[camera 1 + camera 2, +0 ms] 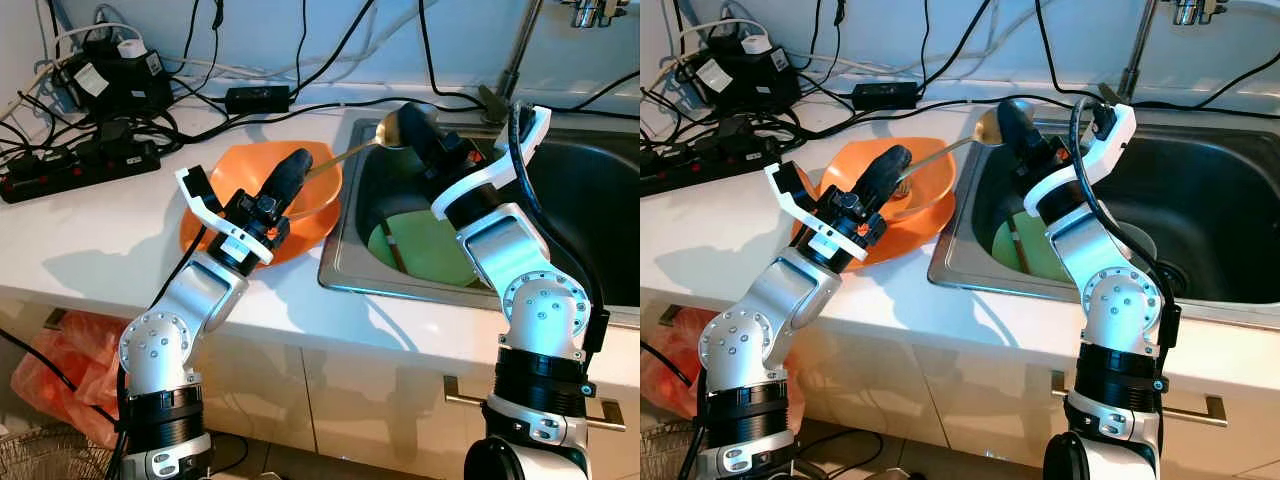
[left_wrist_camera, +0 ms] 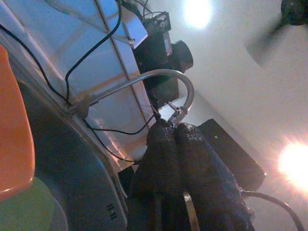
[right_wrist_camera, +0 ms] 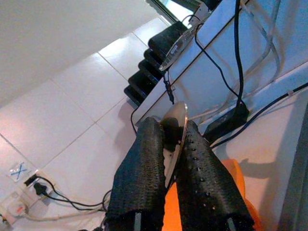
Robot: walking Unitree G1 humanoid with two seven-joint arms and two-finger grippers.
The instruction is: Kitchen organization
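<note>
white counter, cables | steel sink | right gripper clamps gold spoon | left gripper apparently closed over orange bowl

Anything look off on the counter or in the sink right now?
Yes. A long gold metal spoon bridges the orange plastic bowl and steel sink, held at both ends: left gripper on the handle, right gripper on the spoon's bowl. A tangle of black power strips and cables lies close by.
</note>
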